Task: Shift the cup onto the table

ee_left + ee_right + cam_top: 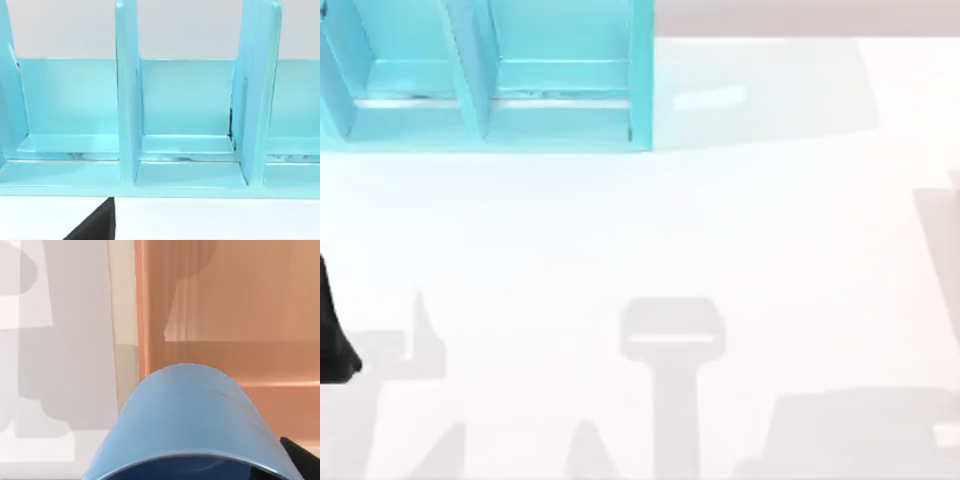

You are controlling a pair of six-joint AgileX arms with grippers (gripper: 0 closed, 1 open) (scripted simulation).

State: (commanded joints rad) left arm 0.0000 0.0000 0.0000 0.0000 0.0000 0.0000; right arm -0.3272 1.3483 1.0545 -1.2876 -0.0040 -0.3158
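Mid blue cup right up close in the right wrist view, open mouth turned toward the camera, round closed bottom pointing away, long axis running straight out from the camera. Rim seen as a curved edge with darker blue inside. Touching the cup's side: a black bit of the right gripper. Cannot tell how those jaws stand, wide or narrow, or whether holding the cup. Behind the cup, white table with grey shadows on it, and an orange-brown shelf unit or box. Cannot tell whether the cup touches the table. In the top view, big white glossy table with a turquoise shelf unit standing at its far left, open fronts facing the near side. In the left wrist view, the same shelf unit head on, split by upright walls into compartments side by side, each showing a bare turquoise floor and back wall with thin dark marks along the floor. Left arm parked at the table's left edge, a black bit of the left gripper low before the shelf unit; cannot tell how its jaws stand.
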